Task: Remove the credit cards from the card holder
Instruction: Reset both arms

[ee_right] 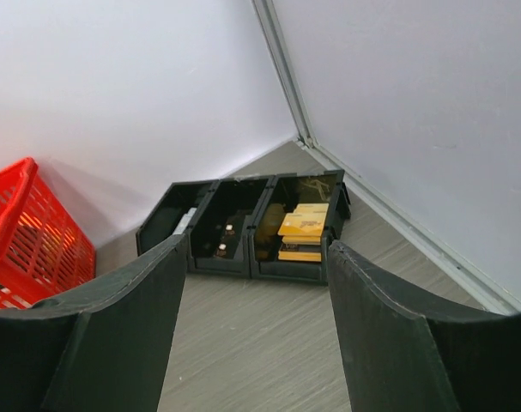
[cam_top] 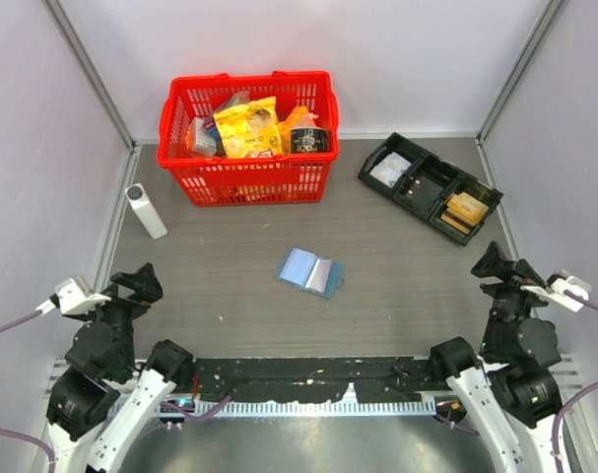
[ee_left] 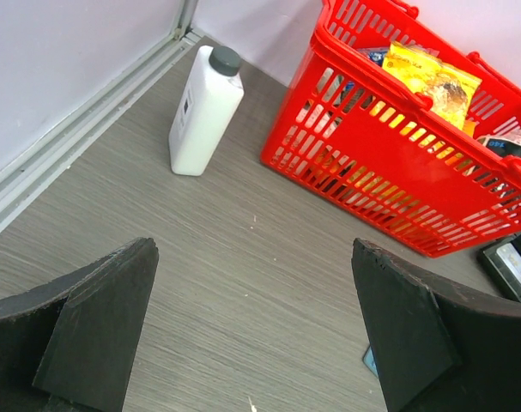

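Looking down from above, we see a grey wood-grain table (cam_top: 230, 296) walled in by pale panels. A red plastic slatted basket (cam_top: 249, 177) stands at the far side, packed with yellow snack packets (cam_top: 247, 126) and other goods. To its right, near the far right corner, a black plastic compartment tray (cam_top: 417, 182) lies at an angle.

Both arms are raised at the near edge, well apart from everything on the table. The left gripper (ee_left: 253, 257) has its two dark fingers spread wide with only bare table between them. The right gripper (ee_right: 257, 249) is open less wide and grips nothing, and it faces the tray.

A white plastic bottle with a grey cap (cam_top: 146, 210) stands upright by the left wall, left of the basket.

The small flat blue card holder (cam_top: 310, 272) lies unfolded near the middle of the table, pale blue-grey inside facing up, well apart from both claws. We cannot tell whether any card remains inside it.

Tan-gold credit cards (cam_top: 464, 211) lie stacked in the tray's right-hand end compartment.
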